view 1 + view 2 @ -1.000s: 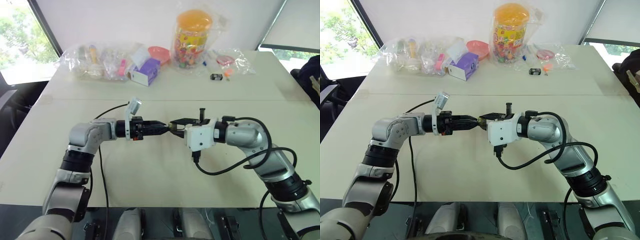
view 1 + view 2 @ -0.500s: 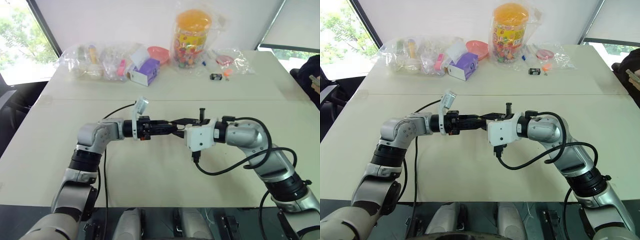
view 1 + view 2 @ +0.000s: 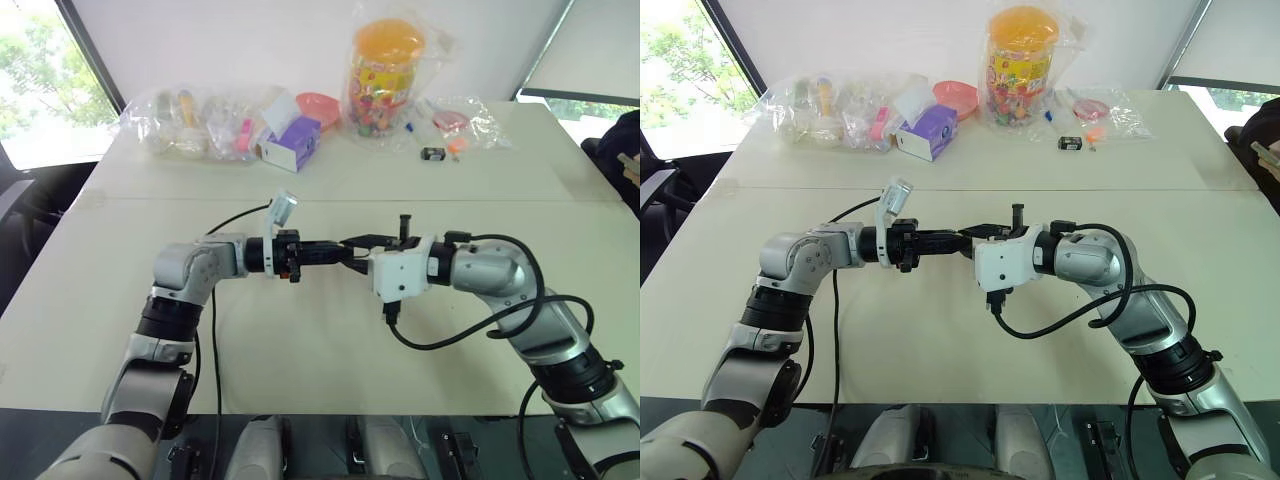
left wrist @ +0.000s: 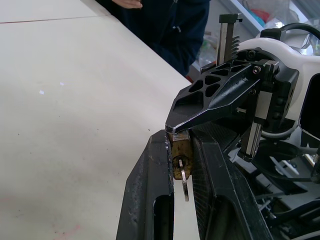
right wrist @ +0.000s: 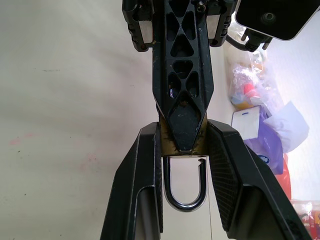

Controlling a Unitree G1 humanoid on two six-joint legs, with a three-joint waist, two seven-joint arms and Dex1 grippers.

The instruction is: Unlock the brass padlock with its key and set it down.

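Pinching the brass padlock [image 5: 181,145] between its fingers, the right gripper [image 5: 182,150] is holding it above the table [image 3: 330,350], shackle [image 5: 184,182] sprung open. The left gripper [image 4: 181,150] is clamping the same padlock, its key [image 4: 185,182] sitting in the keyhole.

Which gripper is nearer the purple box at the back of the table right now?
Left. The left gripper is in front of the purple box, slightly to its right; the right gripper meets it at the brass padlock, marginally farther right.
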